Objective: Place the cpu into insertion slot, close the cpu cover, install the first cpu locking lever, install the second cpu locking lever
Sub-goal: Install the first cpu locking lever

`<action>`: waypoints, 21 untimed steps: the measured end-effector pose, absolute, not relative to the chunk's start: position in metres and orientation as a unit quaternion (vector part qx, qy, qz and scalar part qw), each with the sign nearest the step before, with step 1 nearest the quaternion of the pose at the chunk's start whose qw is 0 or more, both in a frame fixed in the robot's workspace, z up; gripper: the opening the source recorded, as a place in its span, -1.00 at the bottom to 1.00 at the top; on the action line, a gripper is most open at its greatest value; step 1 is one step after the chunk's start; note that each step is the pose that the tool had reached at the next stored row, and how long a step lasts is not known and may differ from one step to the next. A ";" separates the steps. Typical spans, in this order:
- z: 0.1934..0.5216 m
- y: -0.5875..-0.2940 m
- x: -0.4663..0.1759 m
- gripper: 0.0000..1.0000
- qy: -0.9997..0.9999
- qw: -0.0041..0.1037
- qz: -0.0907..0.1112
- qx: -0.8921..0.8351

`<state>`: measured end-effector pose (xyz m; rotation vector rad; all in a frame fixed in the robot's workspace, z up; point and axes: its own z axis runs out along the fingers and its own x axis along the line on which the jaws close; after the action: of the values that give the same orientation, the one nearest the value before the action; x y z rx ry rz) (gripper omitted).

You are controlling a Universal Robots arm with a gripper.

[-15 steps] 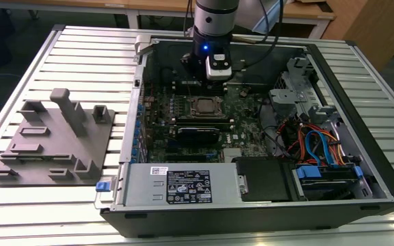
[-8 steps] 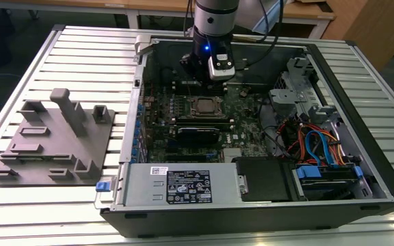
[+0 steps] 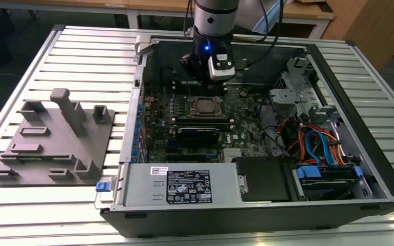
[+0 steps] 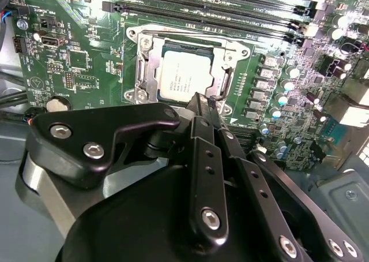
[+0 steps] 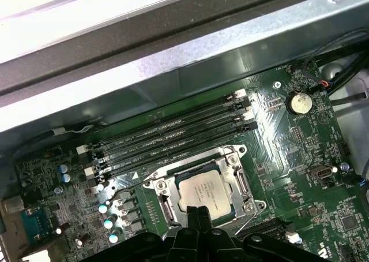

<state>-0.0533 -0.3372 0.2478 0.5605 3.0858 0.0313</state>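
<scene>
The tool (image 3: pixel 201 86) hangs inside the open computer case (image 3: pixel 381 169), low over the green motherboard (image 3: pixel 183 123). In both wrist views its two thin black fingers (image 5: pixel 196 213) are pressed together, with no gap between them. Nothing is pinched there. The tips of the tool (image 4: pixel 204 100) stand at the edge of the processor socket, just beside the cpu (image 4: pixel 183 77).

The cpu (image 5: pixel 203 190) lies flat in its socket, directly in front of the fingertips, with its pale metal top facing up. The cpu cover (image 4: pixel 147 66) lies down around it as a silver-grey frame, and the chip shows through its window. In the first wrist view the cpu cover (image 5: pixel 242 184) surrounds the chip on the sides that I can see. I cannot tell how the locking levers stand.

Beyond the cpu, farther from the tool, the long black memory slots (image 5: pixel 167 138) lie side by side. A round coin battery (image 5: pixel 299 103) sits on the board, well apart from the fingertips.

The case rests on a slatted metal worktop (image 3: pixel 80 61). A grey fixture plate (image 3: pixel 53 138) stands on this worktop, outside the case and far from the tool.
</scene>
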 end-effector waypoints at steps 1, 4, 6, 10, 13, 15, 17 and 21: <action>0.248 -0.337 -0.053 -0.80 0.984 0.003 0.010 0.179; 0.248 -0.337 -0.053 -0.80 0.984 0.003 0.010 0.177; 0.248 -0.337 -0.053 -0.80 0.986 0.002 0.010 0.169; 0.248 -0.337 -0.053 -0.80 0.991 0.002 0.010 0.131; 0.248 -0.337 -0.054 -0.80 0.992 0.002 0.010 0.124; 0.248 -0.337 -0.054 -0.80 0.992 0.002 0.010 0.124; 0.248 -0.337 -0.054 -0.80 0.992 0.002 0.010 0.124; 0.248 -0.337 -0.054 -0.80 0.992 0.002 0.010 0.124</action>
<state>-0.0535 -0.3372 0.2478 0.3881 3.1134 0.0317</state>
